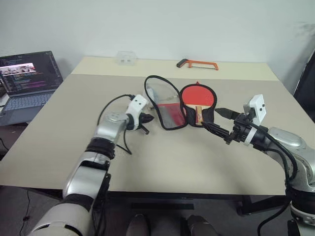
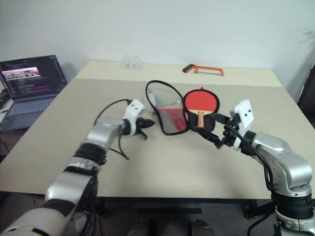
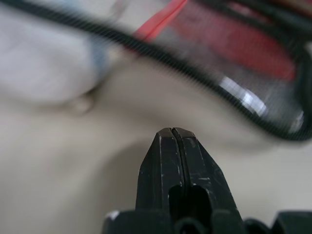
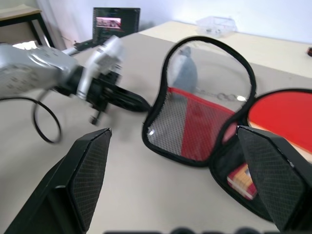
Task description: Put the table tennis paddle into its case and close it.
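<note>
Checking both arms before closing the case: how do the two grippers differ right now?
The left gripper has its fingers shut on nothing, beside the case flap; the right gripper has its fingers wide open, on the side where the table tennis paddle lies in the case. Neither holds anything.

Head pair overlooking table (image 1: 162, 162); wrist views near case (image 4: 204, 122)

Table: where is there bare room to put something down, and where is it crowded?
The table is bare along its near edge, below both arms, and on the left between the left gripper and the laptop. The middle is crowded: the open case with the table tennis paddle, flanked by the right gripper. The hacksaw borders the far edge.
</note>
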You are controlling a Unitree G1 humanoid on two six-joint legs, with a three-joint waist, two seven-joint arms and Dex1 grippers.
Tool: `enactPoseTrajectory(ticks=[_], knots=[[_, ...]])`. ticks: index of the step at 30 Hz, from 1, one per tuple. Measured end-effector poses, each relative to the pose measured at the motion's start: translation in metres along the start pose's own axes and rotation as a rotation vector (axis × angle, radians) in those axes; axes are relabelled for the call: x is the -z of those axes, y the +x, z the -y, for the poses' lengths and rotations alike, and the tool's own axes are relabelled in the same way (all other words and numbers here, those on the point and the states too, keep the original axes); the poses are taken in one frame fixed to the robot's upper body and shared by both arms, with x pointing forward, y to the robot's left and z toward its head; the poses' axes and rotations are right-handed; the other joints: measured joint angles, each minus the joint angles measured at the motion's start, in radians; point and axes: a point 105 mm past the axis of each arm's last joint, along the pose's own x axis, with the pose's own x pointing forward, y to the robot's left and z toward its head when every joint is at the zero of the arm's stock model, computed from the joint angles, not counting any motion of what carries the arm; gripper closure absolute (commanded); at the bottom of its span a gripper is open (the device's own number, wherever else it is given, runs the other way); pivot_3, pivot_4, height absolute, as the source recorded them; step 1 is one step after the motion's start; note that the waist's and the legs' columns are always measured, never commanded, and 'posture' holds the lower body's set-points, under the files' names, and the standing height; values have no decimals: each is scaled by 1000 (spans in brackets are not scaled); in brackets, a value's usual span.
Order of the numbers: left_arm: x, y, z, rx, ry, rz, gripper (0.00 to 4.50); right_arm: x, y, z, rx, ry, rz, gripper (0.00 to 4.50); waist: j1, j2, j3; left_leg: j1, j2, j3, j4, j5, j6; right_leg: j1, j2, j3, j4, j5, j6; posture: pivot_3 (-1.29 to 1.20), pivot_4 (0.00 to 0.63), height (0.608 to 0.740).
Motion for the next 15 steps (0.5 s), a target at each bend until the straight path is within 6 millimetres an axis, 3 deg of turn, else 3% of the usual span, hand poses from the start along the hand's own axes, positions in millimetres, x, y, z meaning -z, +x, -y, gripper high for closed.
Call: enactPoseTrajectory(ticks=[7,11,13,15], knots=[[-76,36,35,-1,34,218,4488,-2,-1,6,61,-5,5,0,9,0,0,-1,0,0,-1,0,0,0,0,0,-2,0,0,0,150,740],[-116,49,68,48,48,327,4488,-9,-7,17,145,-6,40,0,8,0,0,-1,-1,0,-1,0,0,0,0,1,-2,0,1,0,150,740],[-119,59,90,79,75,319,4488,-17,-13,25,201,-5,72,0,8,0,0,0,-1,0,-1,0,0,0,0,1,-2,0,1,0,150,740],[-106,69,106,102,106,254,4488,-26,-19,31,250,-14,107,0,5,0,0,0,-1,0,-1,0,0,0,0,1,-1,0,1,0,150,740]])
